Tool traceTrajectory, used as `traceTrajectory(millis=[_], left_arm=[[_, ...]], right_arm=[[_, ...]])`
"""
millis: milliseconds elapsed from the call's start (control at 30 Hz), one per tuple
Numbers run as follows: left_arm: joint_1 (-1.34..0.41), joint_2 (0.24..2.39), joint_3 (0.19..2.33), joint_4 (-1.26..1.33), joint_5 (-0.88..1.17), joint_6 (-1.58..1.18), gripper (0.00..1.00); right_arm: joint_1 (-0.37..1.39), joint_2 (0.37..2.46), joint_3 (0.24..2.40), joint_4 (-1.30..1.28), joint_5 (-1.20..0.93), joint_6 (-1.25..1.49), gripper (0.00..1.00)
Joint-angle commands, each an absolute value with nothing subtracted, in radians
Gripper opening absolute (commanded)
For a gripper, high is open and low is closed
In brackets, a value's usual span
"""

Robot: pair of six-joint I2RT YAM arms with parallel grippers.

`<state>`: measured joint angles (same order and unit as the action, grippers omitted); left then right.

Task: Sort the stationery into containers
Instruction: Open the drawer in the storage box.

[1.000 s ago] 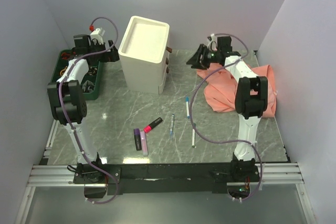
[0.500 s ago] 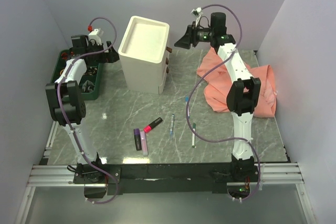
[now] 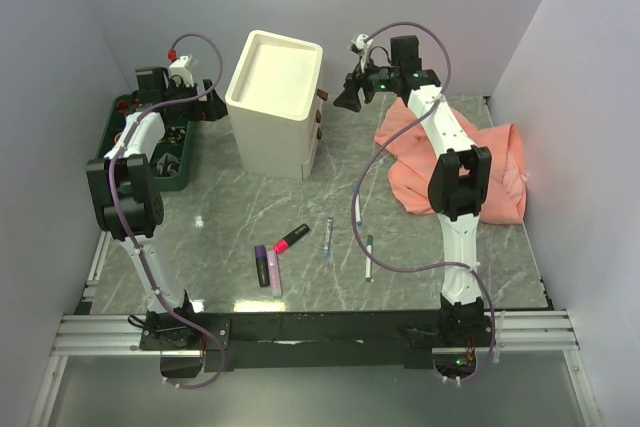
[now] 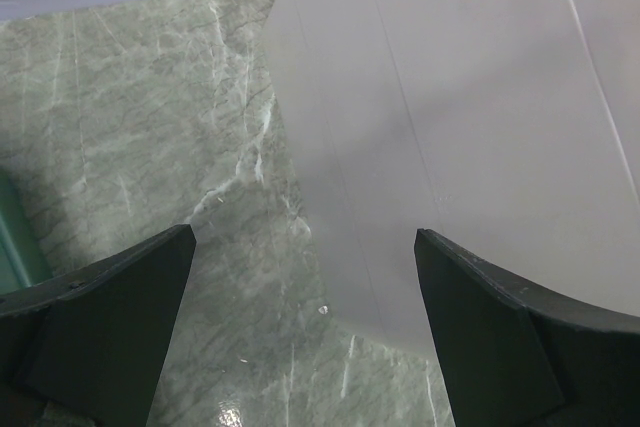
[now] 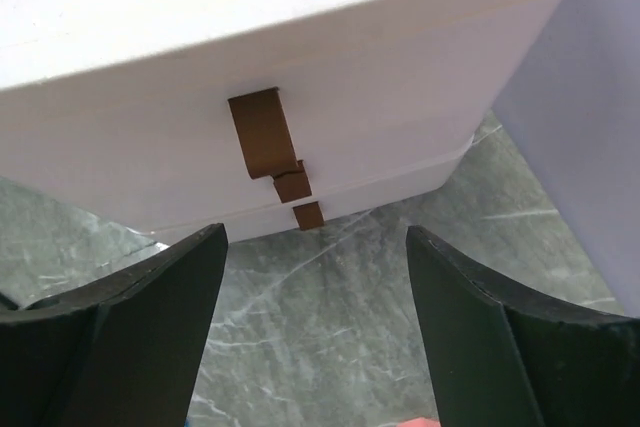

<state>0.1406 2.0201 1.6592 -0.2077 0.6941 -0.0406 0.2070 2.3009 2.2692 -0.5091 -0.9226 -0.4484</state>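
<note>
Left arm (image 3: 128,187): folded at the elbow, forearm reaching to the far left.
Left gripper (image 4: 305,237): fingers spread wide, nothing between.
Right arm (image 3: 455,182): stretched far forward, wrist turned leftward.
Right gripper (image 5: 315,232): fingers well apart, empty.

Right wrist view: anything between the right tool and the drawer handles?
Nothing visible. The right tool is open and faces the front of the cabinet. The brown handles show straight ahead of it, with only bare table below. Tool and handles are apart, not touching.
</note>
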Motion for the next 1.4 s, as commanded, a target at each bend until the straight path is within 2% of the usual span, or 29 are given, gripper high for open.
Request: traceTrajectory(millis=[0,500,667,833,1067,1100,1200,1367], left_arm=[[0.138,1.973,1.677,-0.199,0.703,-0.021,0.99],[0.137,1.963,1.658,-0.204,0.690,-0.017,0.99],[0.138,1.967,1.657,-0.201,0.693,-0.023,1.00],[0.137,1.974,1.658,-0.198,0.695,-0.026,1.00],[0.133,1.982,1.655,-0.193,0.703,-0.034,1.00],[0.135,1.983,1.655,-0.192,0.703,-0.035,0.99],[0.133,1.986,1.655,-0.189,0.707,-0.040,1.00],[0.133,1.993,1.657,-0.186,0.715,-0.046,1.00]], right_arm=[[0.247,2.293,2.289,-0.456,-0.916,-0.517,0.82],[0.290,2.355,2.341,-0.364,-0.865,-0.443,0.82],[0.293,2.361,2.338,-0.348,-0.830,-0.445,0.78],[0.296,2.359,2.333,-0.322,-0.812,-0.437,0.63],[0.296,2.341,2.315,-0.261,-0.796,-0.417,0.49],[0.296,2.342,2.322,-0.279,-0.801,-0.423,0.41],[0.296,2.339,2.335,-0.307,-0.808,-0.442,0.27],[0.298,2.290,2.278,-0.313,-0.802,-0.457,0.20]])
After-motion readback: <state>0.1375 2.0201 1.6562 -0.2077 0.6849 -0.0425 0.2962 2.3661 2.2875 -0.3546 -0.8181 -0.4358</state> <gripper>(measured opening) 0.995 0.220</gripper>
